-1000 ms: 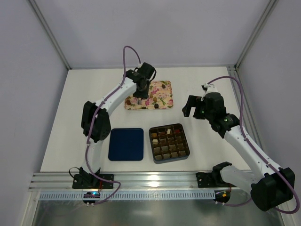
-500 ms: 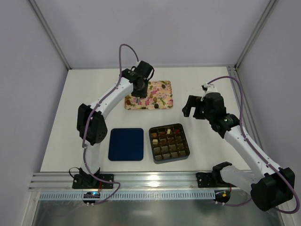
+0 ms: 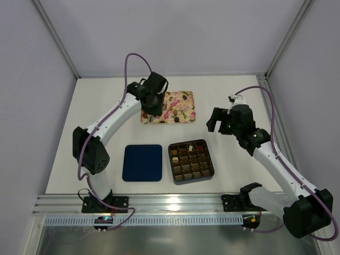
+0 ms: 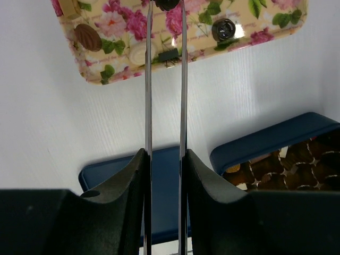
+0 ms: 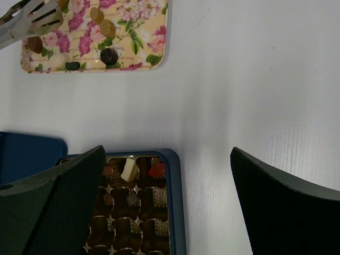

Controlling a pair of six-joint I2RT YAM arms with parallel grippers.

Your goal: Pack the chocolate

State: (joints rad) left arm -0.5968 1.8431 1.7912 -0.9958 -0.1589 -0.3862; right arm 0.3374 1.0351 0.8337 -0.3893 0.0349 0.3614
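Note:
Several chocolate pieces (image 3: pixel 175 109) lie on the floral tray (image 3: pixel 183 95), among them a brown one (image 4: pixel 87 36) and a dark round one (image 4: pixel 223 27). More pieces (image 5: pixel 127 169) fill cells of the dark blue box (image 3: pixel 210 159). My left gripper (image 3: pixel 152 116) carries long metal tongs over the tray's near left part. The tong tips (image 4: pixel 166 5) are shut on a dark chocolate piece (image 4: pixel 168 4). The tongs also show in the right wrist view (image 5: pixel 37 18). My right gripper (image 3: pixel 215 119) is open and empty, above the table beyond the box's far right corner (image 5: pixel 175 159).
The box's blue lid (image 3: pixel 142 162) lies flat left of the box and shows in the left wrist view (image 4: pixel 103 172). The tray (image 5: pixel 154 58) sits behind the box. Enclosure walls stand at the back and both sides.
The left arm's elbow has swung left and the tongs have shifted slightly toward the tray's near left part. The right arm has not moved.

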